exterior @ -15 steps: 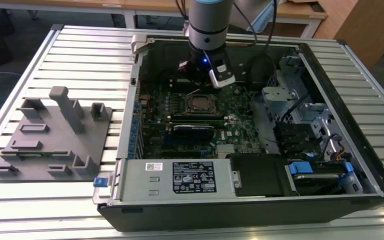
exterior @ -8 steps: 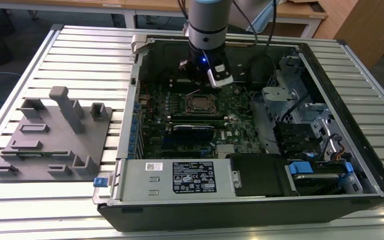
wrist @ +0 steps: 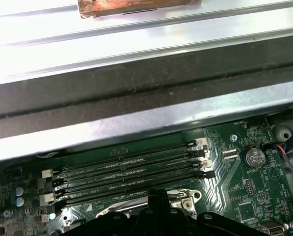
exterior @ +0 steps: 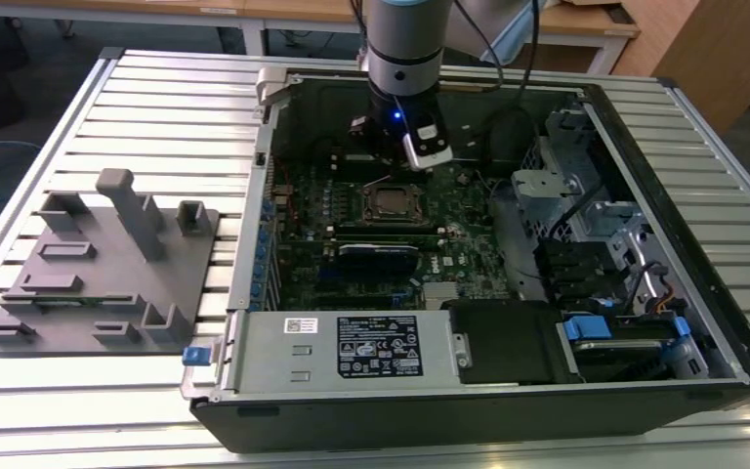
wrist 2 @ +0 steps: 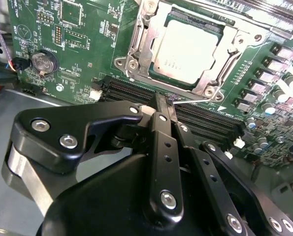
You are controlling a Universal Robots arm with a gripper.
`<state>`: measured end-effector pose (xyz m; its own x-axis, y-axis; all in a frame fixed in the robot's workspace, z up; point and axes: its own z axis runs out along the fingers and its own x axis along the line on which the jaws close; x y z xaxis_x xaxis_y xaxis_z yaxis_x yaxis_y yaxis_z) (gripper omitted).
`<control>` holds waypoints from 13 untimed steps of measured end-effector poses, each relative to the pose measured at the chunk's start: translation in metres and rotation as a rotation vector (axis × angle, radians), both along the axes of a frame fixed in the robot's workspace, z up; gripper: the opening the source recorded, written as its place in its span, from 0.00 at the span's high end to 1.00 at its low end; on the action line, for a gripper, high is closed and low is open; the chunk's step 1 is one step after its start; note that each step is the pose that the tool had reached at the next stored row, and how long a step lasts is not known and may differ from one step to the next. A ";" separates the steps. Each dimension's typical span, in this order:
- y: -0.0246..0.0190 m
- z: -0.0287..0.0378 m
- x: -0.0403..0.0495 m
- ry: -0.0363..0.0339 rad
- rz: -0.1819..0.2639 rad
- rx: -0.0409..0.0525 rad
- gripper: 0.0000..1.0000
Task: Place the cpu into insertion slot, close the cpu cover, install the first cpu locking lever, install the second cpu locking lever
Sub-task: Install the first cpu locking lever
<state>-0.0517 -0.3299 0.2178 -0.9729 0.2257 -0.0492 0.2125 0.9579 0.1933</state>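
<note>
**CPU INSTALLATION: STATUS AT SOCKET**

1. At the exterior view's left, a grey fixture (exterior: 102,264) rests on the slatted surface (exterior: 153,98). It carries no task part.
2. Toward the middle, the open case (exterior: 479,410) exposes the green board (exterior: 304,244). The arm (exterior: 404,49) hangs over the socket area.
3. In the second wrist view, the cpu (wrist 2: 185,46) lies flat inside the slot (wrist 2: 120,63). The cover (wrist 2: 142,42) is down, framing the chip through its window. Judged complete: placement and cover closing.
4. A thin wire lever (wrist 2: 193,102) runs along the socket edge nearest the pincer (wrist 2: 161,101). Whether either lever is hooked under its catch cannot be told. Treat both lever steps as unconfirmed.
5. The pincer is pressed together, holding nothing, above the memory slots (wrist 2: 205,123) just beside the socket.
6. At the exterior view's right stands the drive cage (exterior: 570,195), untouched.
</note>
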 end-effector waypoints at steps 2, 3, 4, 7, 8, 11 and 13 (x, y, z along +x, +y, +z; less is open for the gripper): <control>0.0000 0.0000 0.0000 0.0001 -0.003 -0.0003 0.90; 0.0000 0.0001 0.0000 0.0001 -0.004 -0.0004 0.90; 0.0001 0.0001 0.0000 0.0001 -0.004 -0.0003 0.90; 0.0001 -0.0004 0.0000 0.0000 -0.004 0.0088 0.90; 0.0001 -0.0011 0.0000 -0.0016 -0.004 0.0122 0.90; 0.0000 -0.0030 0.0000 -0.0118 -0.004 0.0161 0.90; 0.0000 -0.0044 -0.0001 -0.0217 -0.004 0.0162 0.90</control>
<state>-0.0518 -0.3299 0.2134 -0.9708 0.2305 -0.0665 0.2118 0.9537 0.2134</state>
